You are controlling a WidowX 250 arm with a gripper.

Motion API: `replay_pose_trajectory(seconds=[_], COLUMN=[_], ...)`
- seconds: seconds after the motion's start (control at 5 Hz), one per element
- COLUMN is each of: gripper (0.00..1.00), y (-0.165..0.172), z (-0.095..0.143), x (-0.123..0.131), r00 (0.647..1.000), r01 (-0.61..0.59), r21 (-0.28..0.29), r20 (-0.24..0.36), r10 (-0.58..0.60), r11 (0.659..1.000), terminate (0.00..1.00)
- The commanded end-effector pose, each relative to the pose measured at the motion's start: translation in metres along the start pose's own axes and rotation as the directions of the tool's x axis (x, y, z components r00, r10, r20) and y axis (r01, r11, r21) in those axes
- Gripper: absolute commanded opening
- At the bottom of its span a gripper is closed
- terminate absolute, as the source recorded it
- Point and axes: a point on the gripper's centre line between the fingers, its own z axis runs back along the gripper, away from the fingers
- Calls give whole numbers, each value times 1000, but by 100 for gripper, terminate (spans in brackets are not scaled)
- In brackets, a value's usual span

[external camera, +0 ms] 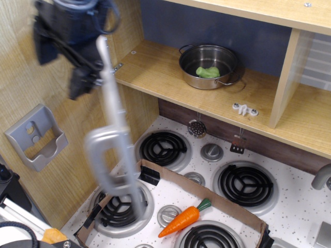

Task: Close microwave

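The microwave is a wood-lined cavity (pixel 155 67) with its grey door (pixel 110 98) swung out on the left hinge. The door is motion-blurred and seen nearly edge-on, with its chunky silver handle (pixel 105 157) facing me. My black gripper (pixel 81 82) is blurred and sits against the door's outer side near the top, left of the door's edge. Its fingers cannot be made out. The door's window and buttons are hidden at this angle.
A steel pot (pixel 222 57) holding a green item (pixel 208 72) sits inside the cavity, with a small white latch piece (pixel 244 109) near it. A grey wall holder (pixel 36 137) is at left. Below are stove burners (pixel 163 147), a cardboard frame (pixel 217 199) and a toy carrot (pixel 183 218).
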Motion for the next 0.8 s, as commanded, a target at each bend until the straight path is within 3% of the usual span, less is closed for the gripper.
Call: replay_pose_trajectory(seconds=[0.0, 0.2, 0.6], gripper=[100, 100, 100], y=[-28, -43, -60], z=[17, 21, 38], x=[55, 72, 120], r00=[984, 970, 928], r01=[-75, -130, -142], r21=[-96, -144, -174], r20=[152, 188, 319], r10=[90, 156, 192], r11=[992, 981, 975], terminate=[0, 0, 0])
